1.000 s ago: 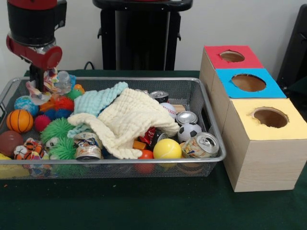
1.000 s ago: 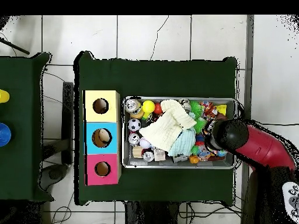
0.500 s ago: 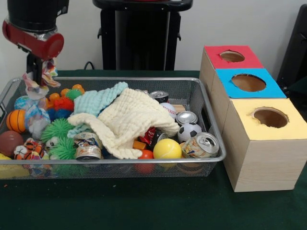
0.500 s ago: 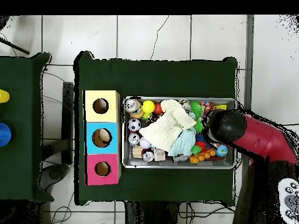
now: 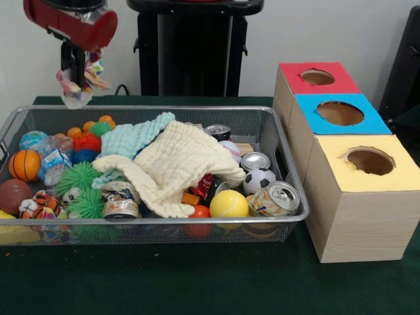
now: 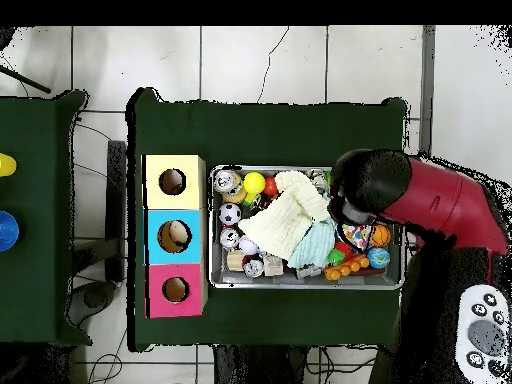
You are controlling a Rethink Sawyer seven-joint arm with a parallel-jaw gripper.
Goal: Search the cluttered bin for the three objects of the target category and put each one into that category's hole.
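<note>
While the wire bin (image 5: 289, 197) sits full on the green desk (image 5: 197, 282), the end effector (image 5: 73, 65) hangs above the bin's far corner opposite the boxes, pinched tight on a crumpled, colourful plastic wrapper lifted clear of the clutter. Judged mid-carry, the next move calls for crossing the bin to the three boxes (image 5: 341, 164) and releasing over the matching hole.

A lab: tiled floor (image 6: 250, 65), green-clothed table (image 5: 197, 282), colour-topped sorting boxes (image 5: 341, 151).
</note>
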